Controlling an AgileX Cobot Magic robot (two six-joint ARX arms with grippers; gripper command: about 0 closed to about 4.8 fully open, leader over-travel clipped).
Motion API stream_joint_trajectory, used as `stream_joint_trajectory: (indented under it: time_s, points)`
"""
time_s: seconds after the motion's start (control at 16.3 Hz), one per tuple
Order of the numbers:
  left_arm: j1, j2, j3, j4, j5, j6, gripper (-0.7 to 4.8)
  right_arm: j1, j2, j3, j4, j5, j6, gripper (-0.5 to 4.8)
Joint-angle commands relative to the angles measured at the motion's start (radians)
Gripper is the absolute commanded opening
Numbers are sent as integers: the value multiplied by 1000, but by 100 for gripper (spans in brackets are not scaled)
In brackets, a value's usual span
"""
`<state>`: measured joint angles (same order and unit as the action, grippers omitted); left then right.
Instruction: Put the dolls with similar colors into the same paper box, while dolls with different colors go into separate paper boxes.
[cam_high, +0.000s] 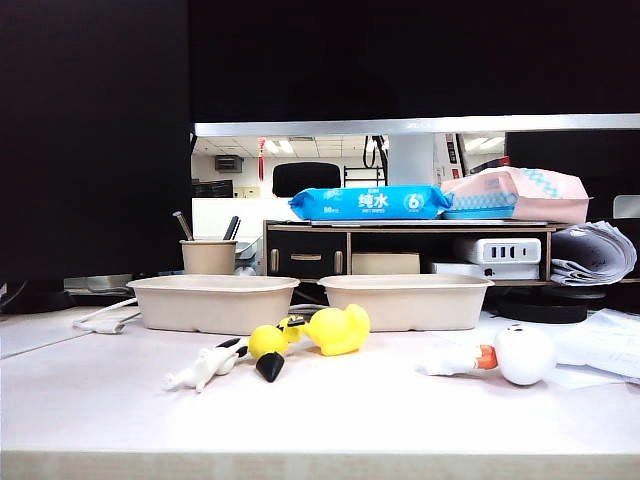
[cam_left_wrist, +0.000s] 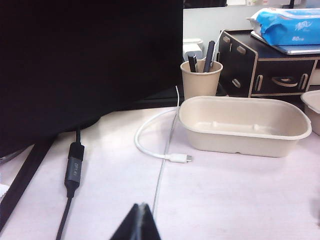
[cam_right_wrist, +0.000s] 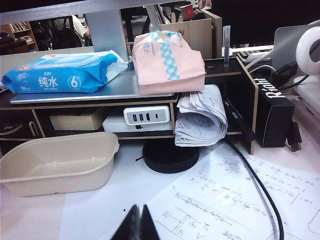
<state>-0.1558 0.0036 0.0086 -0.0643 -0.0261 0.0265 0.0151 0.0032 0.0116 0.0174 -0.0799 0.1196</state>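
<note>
Four dolls lie on the table in the exterior view: a slim white animal figure (cam_high: 205, 367), a yellow-and-black figure (cam_high: 268, 347), a yellow duck (cam_high: 338, 329) and a white round-headed figure with an orange neck (cam_high: 505, 355). Behind them stand two beige paper boxes, the left one (cam_high: 213, 302) (cam_left_wrist: 244, 125) and the right one (cam_high: 405, 300) (cam_right_wrist: 57, 162), both empty. My left gripper (cam_left_wrist: 142, 206) is shut with nothing in it, well above the table short of the left box. My right gripper (cam_right_wrist: 139, 208) is shut and empty, near the right box. Neither gripper shows in the exterior view.
A beige pen cup (cam_high: 208, 256) (cam_left_wrist: 201, 79) stands behind the left box. A white cable (cam_left_wrist: 156, 142) and a black cable (cam_left_wrist: 73, 170) lie near the dark monitor (cam_left_wrist: 85, 60). A shelf (cam_high: 410, 248) carries wipes packs (cam_high: 368, 203). Written papers (cam_right_wrist: 235, 200) cover the table's right side.
</note>
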Motion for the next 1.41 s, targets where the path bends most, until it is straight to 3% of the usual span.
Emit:
stream_joint_trajectory:
  time_s: [0.06, 0.37, 0.49, 0.74, 0.92, 1.04, 1.29, 1.41]
  points:
    - [2, 0, 1, 13, 4, 0, -5, 2, 0, -6, 18, -1, 5, -5]
    - [-2, 0, 1, 13, 3, 0, -5, 2, 0, -6, 17, -1, 5, -5]
    - [-48, 0, 1, 13, 2, 0, -5, 2, 0, -6, 17, -18, 5, -5]
    - [-369, 68, 1, 14, 5, 0, -5, 2, 0, -6, 18, -122, 53, -6]
    - [-479, 162, 1, 11, 8, 0, -5, 2, 0, 1, 20, -217, 280, -6]
    - [-487, 185, 1, 6, 7, 0, -5, 2, 0, 50, 18, -323, 380, -6]
    - [-487, 185, 1, 6, 4, 0, -5, 3, 68, 264, -64, -348, 380, -6]
    - [-487, 186, 1, 6, 4, 0, -5, 29, 244, 377, -96, -434, 301, -6]
